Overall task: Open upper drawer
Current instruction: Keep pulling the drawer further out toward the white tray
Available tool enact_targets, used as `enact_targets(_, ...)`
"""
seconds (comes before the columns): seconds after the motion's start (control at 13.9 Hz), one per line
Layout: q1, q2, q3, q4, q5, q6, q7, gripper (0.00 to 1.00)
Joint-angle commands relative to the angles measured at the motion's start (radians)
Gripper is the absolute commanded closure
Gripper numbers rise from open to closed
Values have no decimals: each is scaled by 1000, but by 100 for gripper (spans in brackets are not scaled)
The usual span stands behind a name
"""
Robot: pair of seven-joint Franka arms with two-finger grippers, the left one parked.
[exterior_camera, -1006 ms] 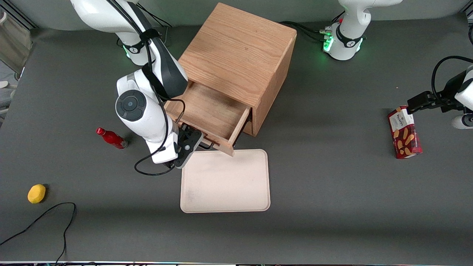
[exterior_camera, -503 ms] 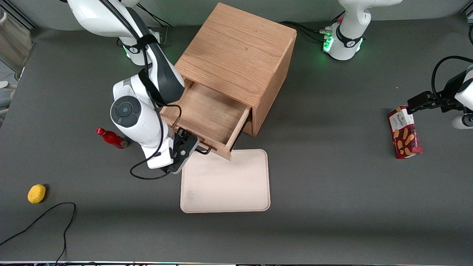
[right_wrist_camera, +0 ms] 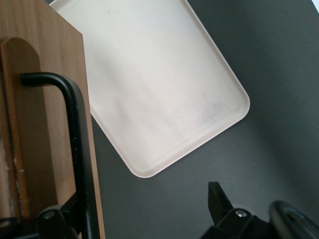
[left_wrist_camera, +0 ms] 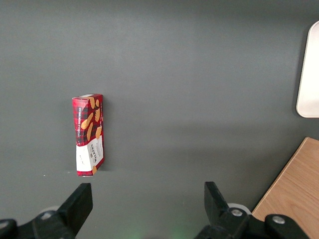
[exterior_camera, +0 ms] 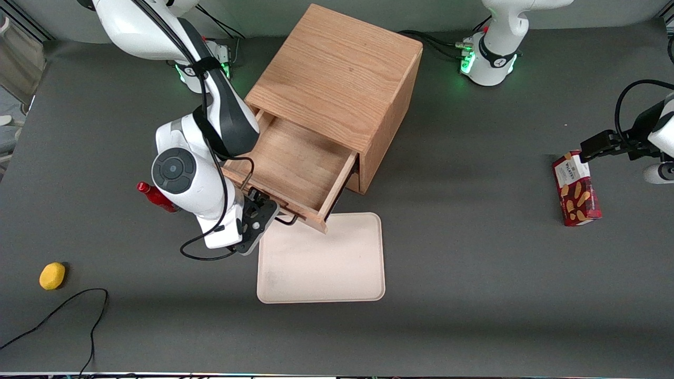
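The upper drawer [exterior_camera: 295, 158] of the oak cabinet [exterior_camera: 337, 73] stands pulled well out, its bare wooden floor showing. Its front edge reaches over the corner of the tray. My gripper [exterior_camera: 258, 210] is at the drawer front [right_wrist_camera: 45, 99], nearer the front camera than the cabinet. In the right wrist view my gripper [right_wrist_camera: 139, 204] is open, its fingers wide apart. The thin black handle [right_wrist_camera: 77, 134] runs down just inside one finger [right_wrist_camera: 57, 219], with nothing clamped. The lower drawer is hidden under the upper one.
A pale tray [exterior_camera: 321, 263] lies on the table in front of the drawer. A red bottle [exterior_camera: 155, 196] lies beside my arm, and a lemon [exterior_camera: 52, 276] and a black cable [exterior_camera: 68, 310] are toward the working arm's end. A cookie box [exterior_camera: 576, 189] lies toward the parked arm's end.
The drawer has slid farther out of the cabinet. My gripper has moved with the handle toward the front camera and the working arm's end.
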Motion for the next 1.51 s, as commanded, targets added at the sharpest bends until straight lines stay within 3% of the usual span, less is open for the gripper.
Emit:
enact_targets(0.0, -33, 30, 6, 55, 28, -34, -28, 0)
enact_targets(1.15, -85, 85, 13, 143, 31, -66, -68, 0)
enact_targets(1.44, -93, 96, 13, 155, 83, -66, -71, 0)
